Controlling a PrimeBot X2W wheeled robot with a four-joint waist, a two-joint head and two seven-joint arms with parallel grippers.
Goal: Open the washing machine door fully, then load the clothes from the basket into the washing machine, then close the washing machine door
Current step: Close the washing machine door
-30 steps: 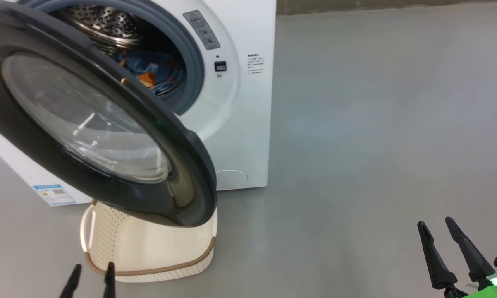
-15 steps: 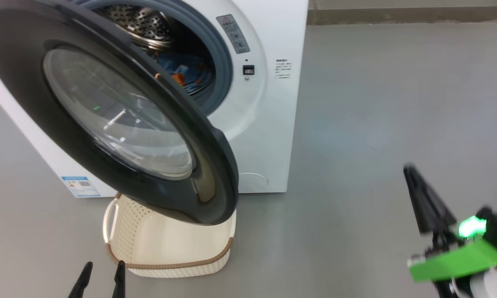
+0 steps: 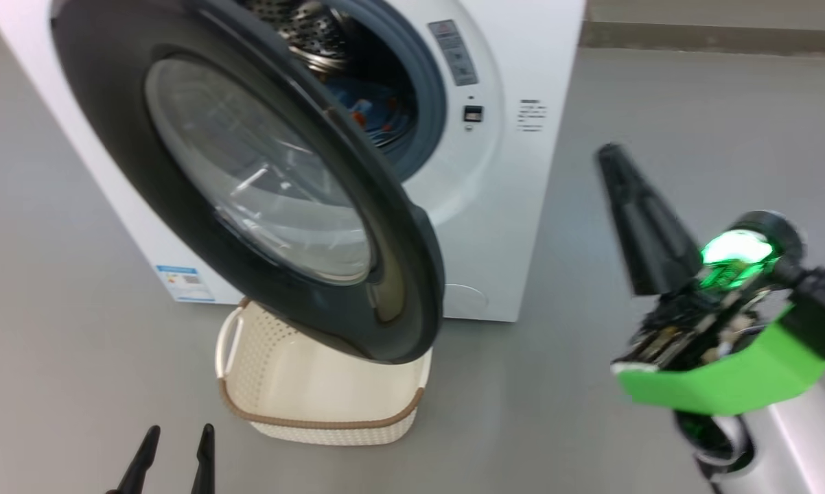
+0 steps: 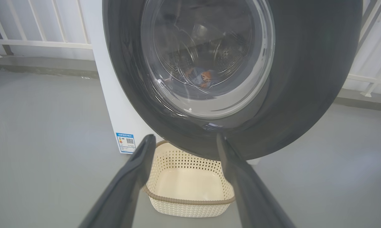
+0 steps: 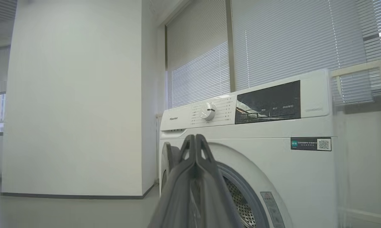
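a bare grey floor [image 3: 659, 123] runs under everything. behind the washing machine [image 3: 529, 62] the right wrist view shows a plain white wall [image 5: 73, 95] and window blinds [image 5: 273, 47]; the left wrist view shows pale railings [image 4: 35, 44] along the back.

the washing machine door [image 3: 110, 137] stands swung out from the opening, and its lower edge hangs over the basket [image 3: 330, 431]. the basket sits on the floor just in front of the machine and looks empty. the clothes [image 3: 378, 113] lie inside the drum, blue with orange patches. a blue label sticker [image 3: 186, 283] sits low on the machine's front.

the left fingers [image 3: 180, 432] are spread wide and hold nothing. they are raised well above the floor, out in front of the basket and apart from it; in the left wrist view the basket lies between them, with the door just above their tips. the right fingers [image 3: 611, 154] are pressed together on nothing, raised at the machine's right, well apart from the door and basket.
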